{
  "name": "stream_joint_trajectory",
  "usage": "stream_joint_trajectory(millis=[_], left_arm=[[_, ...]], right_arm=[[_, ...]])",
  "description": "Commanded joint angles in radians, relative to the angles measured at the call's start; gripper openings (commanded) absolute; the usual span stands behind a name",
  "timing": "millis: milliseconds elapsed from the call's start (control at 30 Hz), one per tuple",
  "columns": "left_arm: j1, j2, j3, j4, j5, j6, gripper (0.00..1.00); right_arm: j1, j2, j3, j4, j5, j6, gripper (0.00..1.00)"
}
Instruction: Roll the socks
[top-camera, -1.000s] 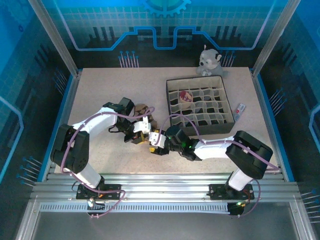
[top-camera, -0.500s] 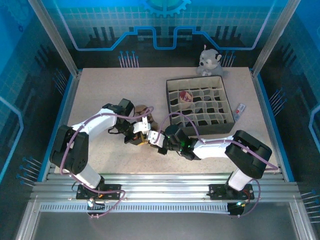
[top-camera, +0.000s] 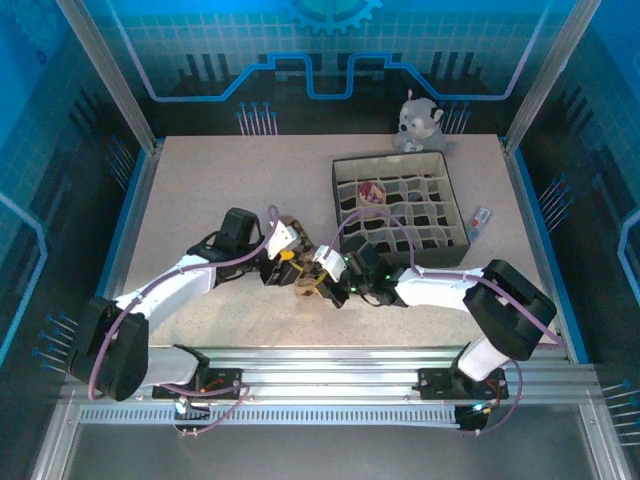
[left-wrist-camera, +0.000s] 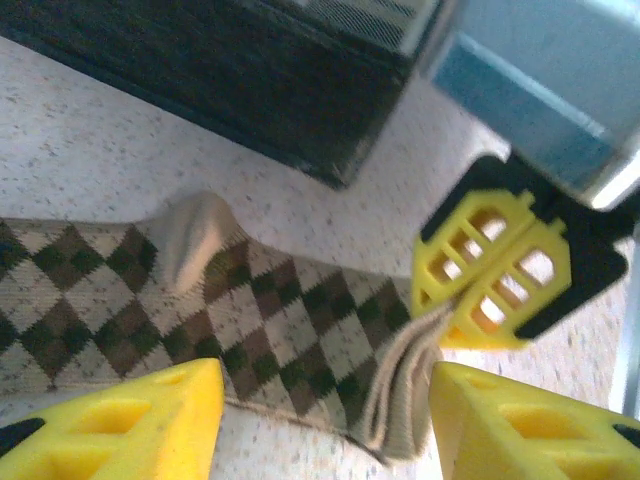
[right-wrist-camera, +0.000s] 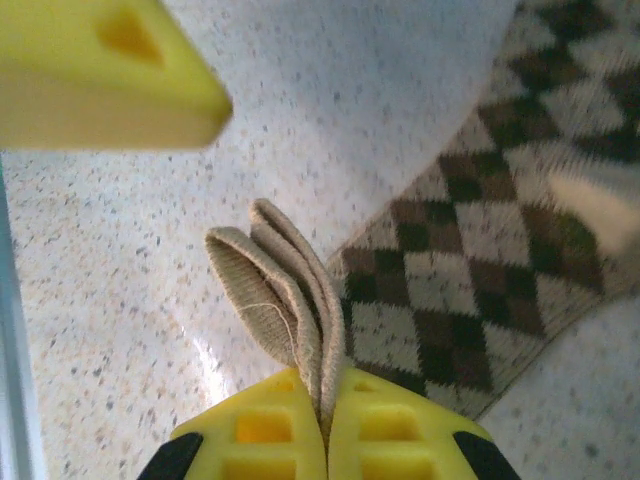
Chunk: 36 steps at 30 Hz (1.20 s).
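Your right gripper (right-wrist-camera: 325, 405) clamped on the cuff of the brown-and-tan argyle fabric sock (left-wrist-camera: 200, 310), sock lying flat on the speckled beige tabletop (left-wrist-camera: 90, 170), your left gripper (left-wrist-camera: 320, 410) spread wide over it

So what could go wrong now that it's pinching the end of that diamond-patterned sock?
The right end effector pinches only the thin folded edge of the sock, so the fabric could slip out when it pulls. The left end effector is open over the sock, very near that pinch, so the two might bump. The rest of the sock lies flat and loose, so a roll may come out slack.
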Motion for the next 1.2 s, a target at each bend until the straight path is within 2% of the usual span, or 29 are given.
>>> stream_joint_trajectory(millis=[0, 100, 200, 300, 433, 633, 833, 967, 1167], left_arm=[[-0.056, -0.007, -0.028, 0.174, -0.052, -0.184, 0.55], [-0.080, -0.006, -0.042, 0.213, -0.032, -0.229, 0.55], [-0.099, 0.005, -0.081, 0.305, -0.047, -0.382, 0.54], [-0.134, 0.030, -0.108, 0.332, -0.122, -0.511, 0.53], [-0.185, 0.035, -0.180, 0.370, -0.192, -0.507, 0.53], [-0.222, 0.024, -0.343, 0.607, -0.189, -0.518, 0.52], [-0.222, 0.128, -0.345, 0.659, -0.171, -0.564, 0.51], [-0.222, 0.190, -0.313, 0.644, -0.166, -0.578, 0.44], [-0.222, 0.229, -0.271, 0.545, -0.204, -0.598, 0.23]], right_arm=[[-0.044, 0.032, 0.026, -0.124, -0.144, 0.107, 0.00], [-0.071, 0.063, 0.045, -0.180, -0.183, 0.130, 0.00], [-0.074, 0.091, 0.083, -0.256, -0.174, 0.129, 0.00], [-0.074, 0.114, 0.120, -0.317, -0.159, 0.129, 0.00], [-0.075, 0.144, 0.154, -0.378, -0.150, 0.123, 0.00], [-0.077, 0.157, 0.189, -0.401, -0.161, 0.115, 0.00], [-0.082, 0.184, 0.222, -0.443, -0.181, 0.099, 0.00], [-0.084, 0.203, 0.246, -0.474, -0.188, 0.095, 0.00], [-0.086, 0.201, 0.252, -0.472, -0.204, 0.123, 0.00]])
